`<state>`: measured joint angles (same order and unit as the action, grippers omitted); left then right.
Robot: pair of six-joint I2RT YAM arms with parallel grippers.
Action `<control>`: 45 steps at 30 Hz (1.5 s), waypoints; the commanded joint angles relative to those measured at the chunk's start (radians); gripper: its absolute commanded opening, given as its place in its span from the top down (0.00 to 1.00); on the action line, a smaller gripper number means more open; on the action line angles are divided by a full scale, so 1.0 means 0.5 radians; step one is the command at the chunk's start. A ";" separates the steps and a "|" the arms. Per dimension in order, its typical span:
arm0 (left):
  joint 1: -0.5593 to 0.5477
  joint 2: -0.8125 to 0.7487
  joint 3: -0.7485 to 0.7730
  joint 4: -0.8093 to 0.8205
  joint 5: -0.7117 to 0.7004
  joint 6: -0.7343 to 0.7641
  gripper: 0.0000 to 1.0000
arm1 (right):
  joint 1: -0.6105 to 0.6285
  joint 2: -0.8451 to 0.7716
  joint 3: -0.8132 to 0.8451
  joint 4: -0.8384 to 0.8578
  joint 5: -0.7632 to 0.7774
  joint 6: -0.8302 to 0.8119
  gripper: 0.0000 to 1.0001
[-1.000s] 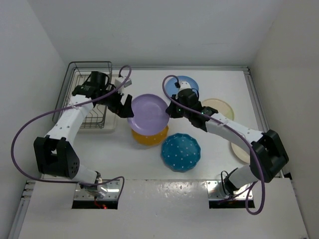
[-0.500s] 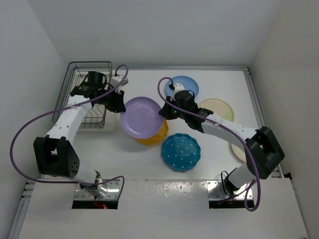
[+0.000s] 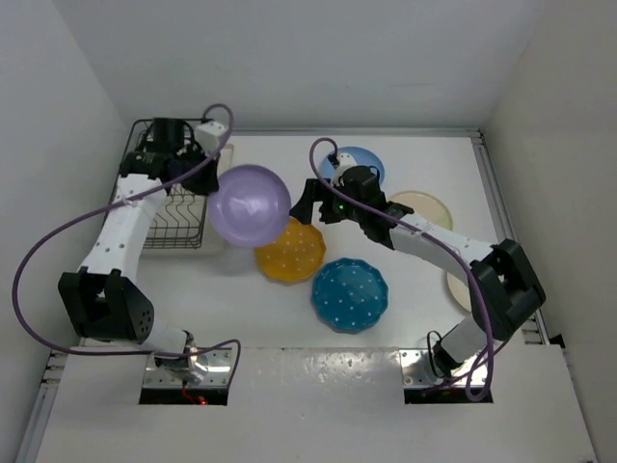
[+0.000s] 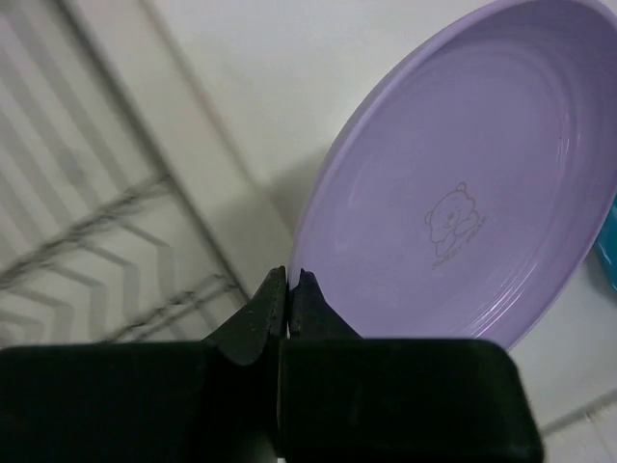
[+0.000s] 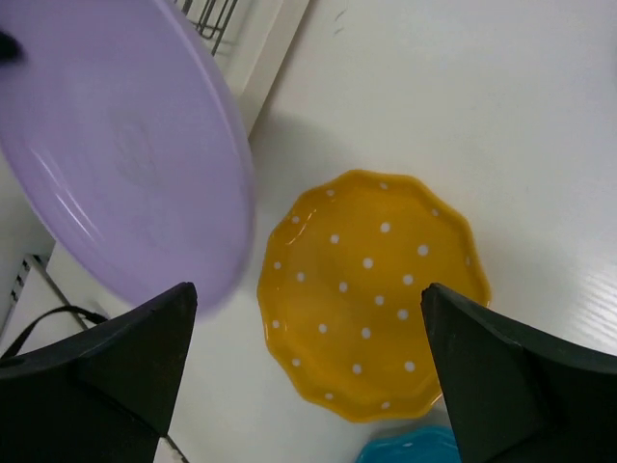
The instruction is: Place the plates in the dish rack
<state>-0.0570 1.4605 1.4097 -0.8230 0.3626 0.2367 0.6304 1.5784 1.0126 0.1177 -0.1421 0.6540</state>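
Lavender plate, tilted with its face toward the right, hangs rim-clamped in the left gripper; right gripper gapes wide.

table: white, beneath the left gripper and right gripper
back wall: plain white, beyond both grippers
left wall: white, outward of the left gripper
right wall: white, outward of the right gripper
light: even
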 commanded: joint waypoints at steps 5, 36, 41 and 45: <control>0.138 -0.037 0.864 0.002 -0.746 -0.007 1.00 | -0.116 -0.049 0.107 -0.017 -0.035 -0.016 0.00; 0.476 -0.132 -0.138 1.318 -2.480 0.895 1.00 | -0.230 0.025 0.325 -0.416 0.091 -0.038 0.00; 0.476 -0.114 -0.258 1.406 -2.443 0.913 1.00 | -0.230 0.034 0.340 -0.435 0.115 -0.044 0.00; 0.494 -0.114 -0.319 1.413 -2.358 0.895 1.00 | -0.239 0.043 0.359 -0.453 0.122 -0.059 0.00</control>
<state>0.1741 1.4303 1.2533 -0.2012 -0.8280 0.6758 0.5137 1.5909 1.1416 -0.1196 -0.0986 0.6342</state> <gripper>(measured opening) 0.025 0.996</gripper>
